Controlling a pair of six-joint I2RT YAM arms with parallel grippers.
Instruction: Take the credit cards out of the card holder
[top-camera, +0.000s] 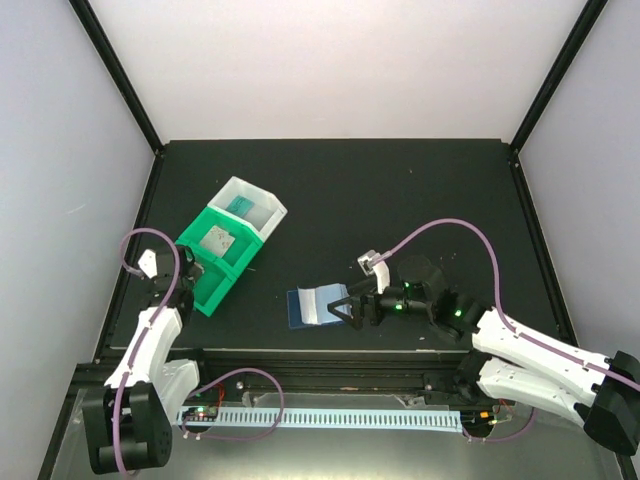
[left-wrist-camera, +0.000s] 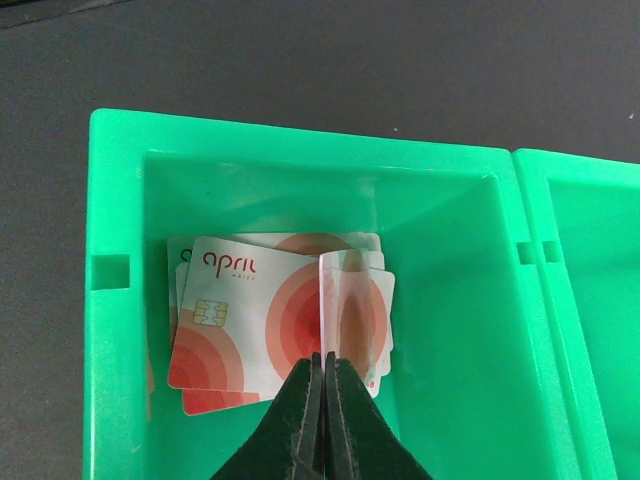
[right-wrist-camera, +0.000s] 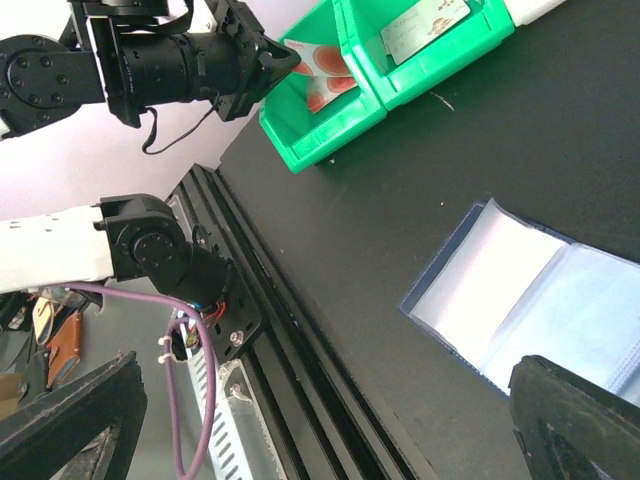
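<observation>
Near the tabletop's front edge, right end effector (top-camera: 343, 306) spread at card holder (top-camera: 305, 306); thin, slick credit cards (left-wrist-camera: 250, 320) likely need edge-pinching.

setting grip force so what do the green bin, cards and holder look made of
Green bin: moulded plastic, glossy sheen on its walls. Cards: thin printed plastic, one showing a chip. Holder: glossy film pockets, seemingly vinyl; navy edging, material unclear.

The left claw (left-wrist-camera: 323, 405), jaws pressed together, pinches a red-orange credit card (left-wrist-camera: 350, 300) seen nearly edge-on over a green bin (left-wrist-camera: 115, 200). Stacked cards (left-wrist-camera: 235, 320) lie inside, and dark tabletop (left-wrist-camera: 300, 60) shows beyond.
</observation>
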